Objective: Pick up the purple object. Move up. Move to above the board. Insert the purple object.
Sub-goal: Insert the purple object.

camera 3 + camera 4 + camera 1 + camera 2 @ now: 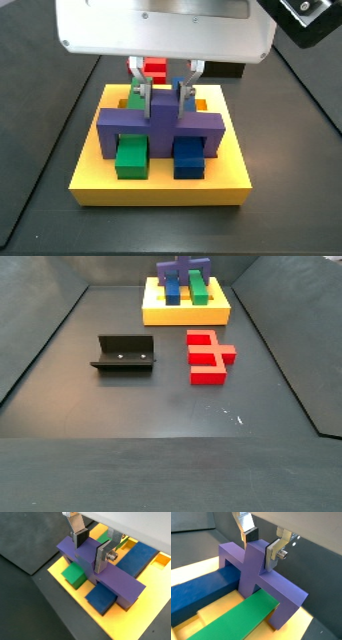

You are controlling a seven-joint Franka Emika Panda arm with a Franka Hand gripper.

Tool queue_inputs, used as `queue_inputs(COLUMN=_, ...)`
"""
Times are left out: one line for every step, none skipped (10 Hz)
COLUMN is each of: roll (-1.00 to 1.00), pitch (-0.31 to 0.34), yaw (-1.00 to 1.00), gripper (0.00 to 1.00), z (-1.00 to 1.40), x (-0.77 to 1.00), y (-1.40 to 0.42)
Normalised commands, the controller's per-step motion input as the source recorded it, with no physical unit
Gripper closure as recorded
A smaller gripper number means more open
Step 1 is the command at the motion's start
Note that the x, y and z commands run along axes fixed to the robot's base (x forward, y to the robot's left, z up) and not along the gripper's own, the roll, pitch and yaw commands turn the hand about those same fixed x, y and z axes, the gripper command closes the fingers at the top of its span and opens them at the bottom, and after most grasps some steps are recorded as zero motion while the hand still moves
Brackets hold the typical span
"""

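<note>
Nearest the camera in a side view lay bare dark floor, then the dark L-shaped fixture and a red stepped block. Beyond, the purple bridge-shaped piece straddled the green bar and blue bar on the large flat yellow slotted board, apparently inserted. The gripper flanked its stub; contact was unclear, its release seemingly remaining.
</note>
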Motion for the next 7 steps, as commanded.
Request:
queue_inputs(roll=-0.49, pitch=-0.053, yaw=0.0, gripper=1.0, z=-0.16, x=0.02, y=0.19)
queue_inputs(roll=-0.5, pitch=-0.047, yaw=0.0, gripper=1.0, z=-0.13, x=0.0, y=0.12)
queue_inputs(roll=-0.43, pitch=-0.09, yaw=0.0, gripper=1.0, z=-0.27, x=0.0, y=0.07)
queue_inputs(roll=-0.25, pitch=-0.126, yaw=0.0, gripper=1.0, z=-0.55, x=-0.09, y=-0.04)
queue_inputs(roll=-0.12, pitch=-0.159, yaw=0.03, gripper=1.0, z=-0.68, x=-0.21, y=-0.07)
queue_inputs(roll=0.0, pitch=-0.043, yaw=0.03, gripper=1.0, z=-0.57, x=-0.23, y=-0.2)
queue_inputs(roll=0.18, pitch=-0.243, yaw=0.12, gripper=1.0, z=-0.67, x=-0.23, y=-0.36)
